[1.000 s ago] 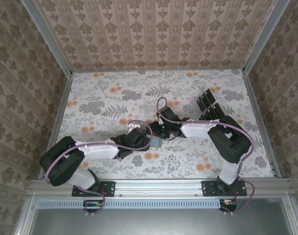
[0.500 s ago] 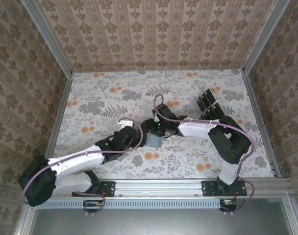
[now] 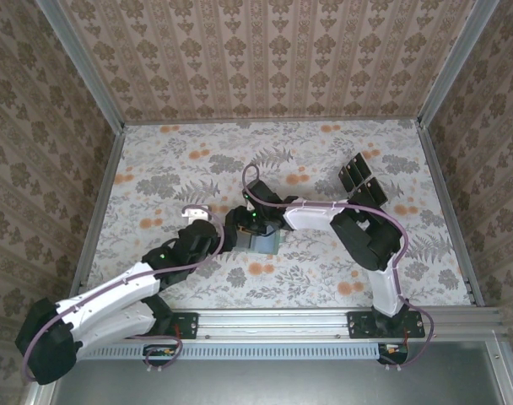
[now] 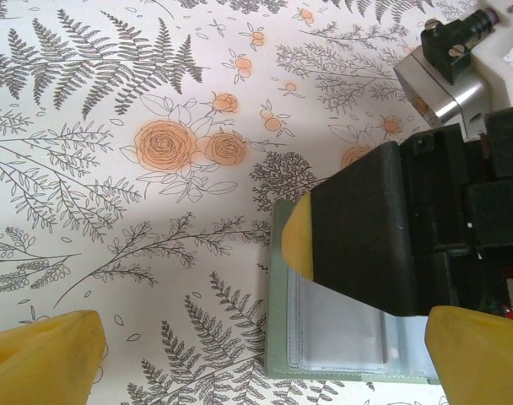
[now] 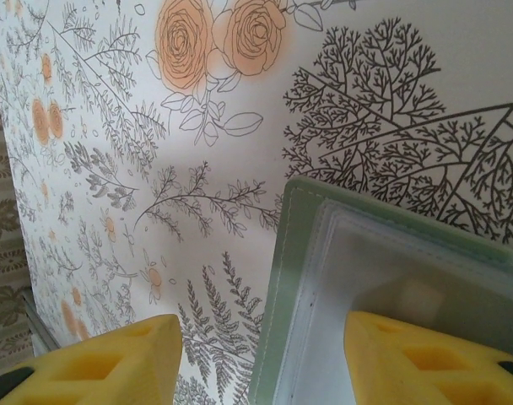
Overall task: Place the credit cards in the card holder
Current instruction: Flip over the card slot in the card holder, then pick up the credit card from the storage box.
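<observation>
The card holder (image 3: 263, 244) lies open on the flowered table, grey-green with clear plastic sleeves (image 4: 341, 333) inside. My right gripper (image 5: 265, 359) hangs low over its left edge, open. One yellow finger (image 5: 434, 354) is above the sleeves and the other (image 5: 105, 363) is above the bare table beside the holder (image 5: 294, 278). My left gripper (image 4: 261, 371) is wide open just short of the holder, with nothing between its fingers. In the left wrist view the right gripper's black body (image 4: 383, 228) covers much of the holder. Black credit cards (image 3: 356, 175) stand at the back right.
The cards sit in a tiered rack (image 3: 364, 187) near the right wall. Metal rails (image 3: 100, 202) border the table on both sides and at the front. Both arms (image 3: 315, 218) crowd together at the table's middle.
The left arm has drawn back, its gripper swinging left and up. The right arm has reached further left over the holder. The holder has stayed put.
</observation>
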Robot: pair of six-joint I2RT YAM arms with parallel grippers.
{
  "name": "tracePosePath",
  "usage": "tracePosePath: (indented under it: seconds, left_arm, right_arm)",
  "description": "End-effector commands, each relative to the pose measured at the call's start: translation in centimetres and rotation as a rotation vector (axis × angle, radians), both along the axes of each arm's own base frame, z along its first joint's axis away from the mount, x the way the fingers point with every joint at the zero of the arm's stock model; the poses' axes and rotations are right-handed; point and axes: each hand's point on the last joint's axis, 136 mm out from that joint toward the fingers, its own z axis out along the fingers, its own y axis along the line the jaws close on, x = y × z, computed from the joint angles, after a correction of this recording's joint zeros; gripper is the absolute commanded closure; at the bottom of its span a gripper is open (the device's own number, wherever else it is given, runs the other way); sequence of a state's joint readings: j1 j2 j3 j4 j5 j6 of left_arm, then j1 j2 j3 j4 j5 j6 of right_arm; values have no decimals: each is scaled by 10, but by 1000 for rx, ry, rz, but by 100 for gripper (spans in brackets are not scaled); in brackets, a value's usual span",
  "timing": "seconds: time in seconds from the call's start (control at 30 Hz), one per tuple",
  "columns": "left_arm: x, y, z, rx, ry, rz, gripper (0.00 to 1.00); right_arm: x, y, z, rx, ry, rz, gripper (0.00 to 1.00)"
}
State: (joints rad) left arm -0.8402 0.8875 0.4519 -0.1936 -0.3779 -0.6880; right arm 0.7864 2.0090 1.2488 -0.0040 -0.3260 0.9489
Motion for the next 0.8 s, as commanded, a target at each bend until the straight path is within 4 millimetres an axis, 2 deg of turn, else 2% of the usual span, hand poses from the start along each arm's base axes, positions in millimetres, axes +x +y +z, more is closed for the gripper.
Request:
tracePosePath:
  seconds: [0.0, 0.07, 0.13, 0.23, 0.3, 0.47, 0.57, 0.67, 0.77]
  left_arm:
    - [-4, 6, -9, 7, 33, -4, 0]
    - [-3, 7, -9, 6, 40, -5, 0]
    - [-1, 7, -11, 7, 51, -8, 0]
    - [2, 5, -13, 21, 73, -18, 0]
    - [4, 1, -16, 28, 99, -34, 0]
    - [12, -9, -24, 70, 165, -66, 0]
    - [18, -15, -24, 79, 179, -82, 0]
    - [24, -19, -22, 94, 185, -94, 0]
    - [29, -19, -23, 99, 200, -99, 0]
  right_arm:
    - [7, 6, 42, 41, -73, 19, 46]
    - [8, 0, 64, 50, -120, 27, 45]
    - [9, -15, 85, 30, -174, 26, 45]
    - [12, -56, 99, -77, -216, -4, 45]
    - [14, -91, 99, -168, -224, -34, 45]
    - [14, -193, 98, -397, -221, -137, 46]
    - [12, -243, 101, -538, -221, -176, 46]
    - [12, -277, 106, -675, -228, -185, 47]
    - [13, -294, 107, -787, -217, -159, 48]
